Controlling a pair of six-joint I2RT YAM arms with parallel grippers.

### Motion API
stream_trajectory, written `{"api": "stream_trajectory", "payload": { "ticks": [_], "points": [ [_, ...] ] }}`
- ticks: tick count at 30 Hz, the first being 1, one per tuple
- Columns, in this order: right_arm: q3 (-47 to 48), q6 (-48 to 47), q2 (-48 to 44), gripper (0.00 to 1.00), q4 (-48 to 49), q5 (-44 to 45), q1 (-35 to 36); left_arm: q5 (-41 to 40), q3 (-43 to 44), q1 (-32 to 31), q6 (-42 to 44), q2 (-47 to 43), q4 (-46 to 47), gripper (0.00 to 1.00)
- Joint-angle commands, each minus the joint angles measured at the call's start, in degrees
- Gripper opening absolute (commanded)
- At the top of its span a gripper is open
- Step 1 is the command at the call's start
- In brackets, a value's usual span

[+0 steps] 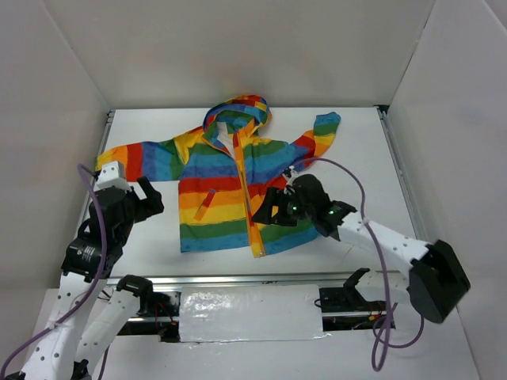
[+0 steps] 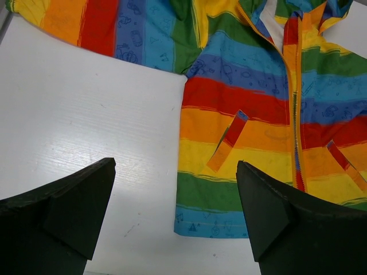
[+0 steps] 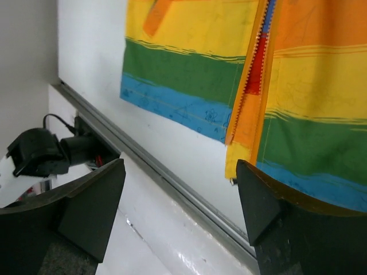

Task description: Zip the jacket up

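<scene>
The jacket [image 1: 230, 186] is laid flat, front up, on the white table [image 1: 364, 158], with its hood [image 1: 238, 111] at the end far from both arms. The left claw [image 1: 149, 198] is held released over bare table, its two fingers spread wide (the gap is plain in the left wrist view). The jacket's side edge is seen just ahead of this claw and to its right, and one sleeve [image 1: 131, 158] is stretched across beyond its tips. A slanted orange pocket trim [image 2: 228, 140] is seen ahead, nearer its right finger. The right claw [image 1: 271, 210] is likewise released, with nothing held between its fingers, and is poised over the jacket's lower front. Just ahead of it, the blue hem [image 3: 172, 106] and the bottom end of the orange zipper [image 3: 252, 86] are seen, one row of teeth being shown along the edge. The fabric is not touched.
</scene>
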Motion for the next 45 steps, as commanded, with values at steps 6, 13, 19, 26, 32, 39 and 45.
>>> {"api": "stream_trajectory", "payload": {
  "ticks": [6, 13, 19, 26, 32, 39, 45],
  "points": [
    [2.2, 6.3, 18.6, 0.77, 17.2, 0.1, 2.9, 1.2, 1.3, 0.8, 0.6, 1.8, 2.1, 0.99],
    [2.4, 9.5, 27.7, 0.74, 21.2, 1.2, 5.6, 1.6, 1.1, 1.4, 0.8, 1.0, 2.5, 1.00],
    [1.1, 10.3, 29.7, 0.71, 23.6, 1.2, 6.0, 2.1, 1.0, 1.4, 1.2, 1.2, 2.7, 0.99],
    [1.2, 10.9, 31.3, 0.64, 24.5, 1.9, 6.0, 2.3, 1.0, 1.5, 1.2, 1.5, 2.6, 0.99],
    [1.5, 11.2, 31.2, 0.55, 25.4, 1.6, 5.9, 2.4, 1.1, 1.5, 1.3, 1.6, 2.8, 0.99],
    [3.3, 10.6, 32.9, 0.42, 25.0, 0.4, 5.9, 2.5, 0.9, 1.5, 1.4, 1.6, 2.8, 0.99],
    [3.0, 10.7, 33.6, 0.31, 25.8, 0.2, 5.2, 2.7, 1.0, 1.5, 1.4, 1.6, 2.8, 0.99]
  ]
}}
